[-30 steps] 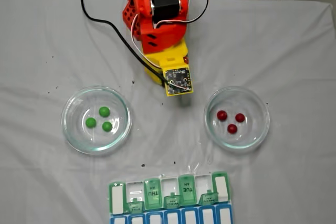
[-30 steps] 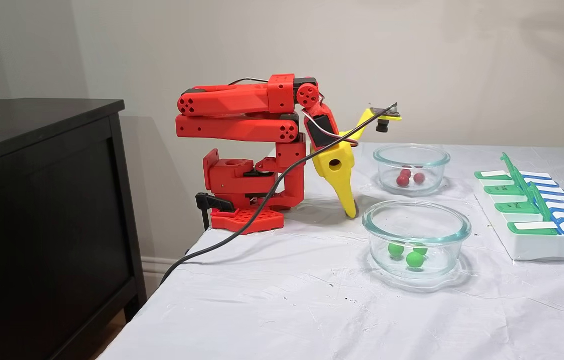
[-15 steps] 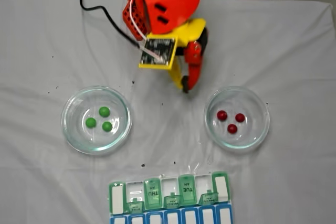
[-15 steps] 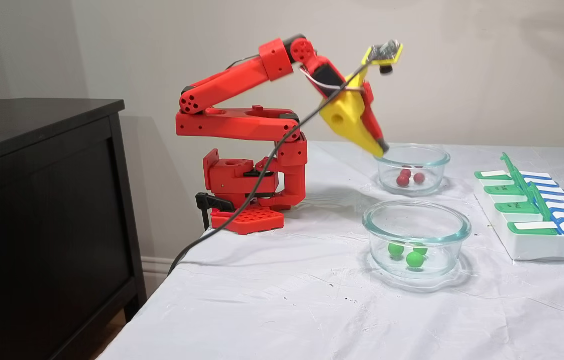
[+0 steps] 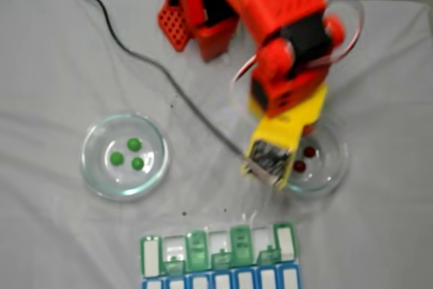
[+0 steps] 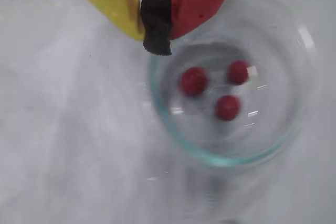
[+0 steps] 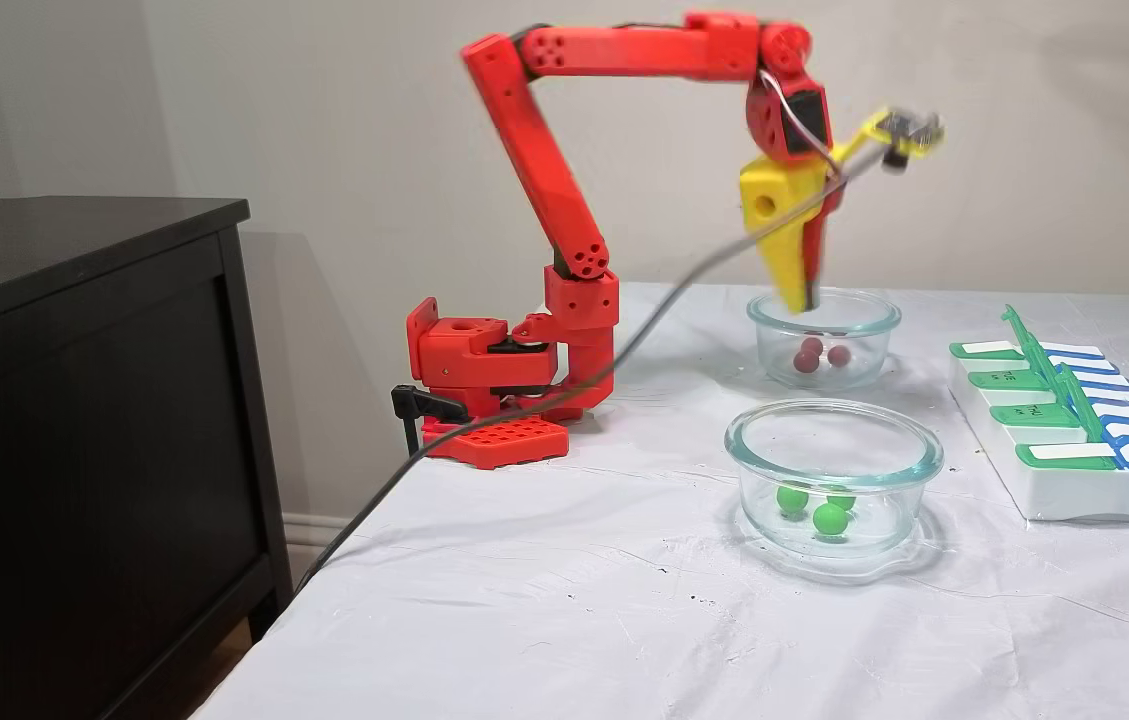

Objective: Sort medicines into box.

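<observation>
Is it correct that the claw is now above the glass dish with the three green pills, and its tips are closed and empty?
Not quite: the claw hangs over the dish holding three red pills, as the wrist view shows. Its tips are indeed closed and empty.

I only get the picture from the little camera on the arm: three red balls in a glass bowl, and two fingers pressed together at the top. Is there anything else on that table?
Observer: Yes. A second glass dish holds three green pills.
Operator: And where do they go?
Observer: Into a pill organizer at the table's edge, with several green lids standing open.
Operator: Is the gripper inside my bowl yet?
Observer: In a fixed view from the side, the gripper has its tip at about the height of the red pills' dish rim; the red pills lie untouched on the bottom.
</observation>
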Robot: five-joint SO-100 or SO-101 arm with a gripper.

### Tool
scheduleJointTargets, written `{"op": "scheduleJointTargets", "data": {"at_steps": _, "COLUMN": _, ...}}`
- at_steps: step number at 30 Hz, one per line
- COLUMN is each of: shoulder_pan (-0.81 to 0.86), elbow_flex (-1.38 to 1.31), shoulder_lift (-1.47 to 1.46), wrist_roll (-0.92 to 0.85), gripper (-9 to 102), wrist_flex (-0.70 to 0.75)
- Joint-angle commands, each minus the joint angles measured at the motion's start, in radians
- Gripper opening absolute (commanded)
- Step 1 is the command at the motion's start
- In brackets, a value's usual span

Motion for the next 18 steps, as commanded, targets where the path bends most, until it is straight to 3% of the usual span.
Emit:
{"op": "scheduleJointTargets", "data": {"at_steps": 1, "shoulder_pan": -0.057, "elbow_flex": 0.031, "shoulder_lift": 0.150, "wrist_roll": 0.184, "gripper": 0, "wrist_flex": -0.025}}
{"op": "scheduleJointTargets", "data": {"at_steps": 9, "shoulder_pan": -0.112, "elbow_flex": -0.032, "shoulder_lift": 0.043, "wrist_roll": 0.259, "gripper": 0, "wrist_flex": 0.017}}
{"op": "scheduleJointTargets", "data": {"at_steps": 13, "shoulder_pan": -0.156, "elbow_flex": -0.066, "shoulder_lift": -0.003, "wrist_roll": 0.204, "gripper": 0, "wrist_flex": 0.015}}
{"op": "scheduleJointTargets", "data": {"at_steps": 18, "shoulder_pan": -0.063, "elbow_flex": -0.133, "shoulder_lift": -0.026, "wrist_roll": 0.218, "gripper": 0, "wrist_flex": -0.028}}
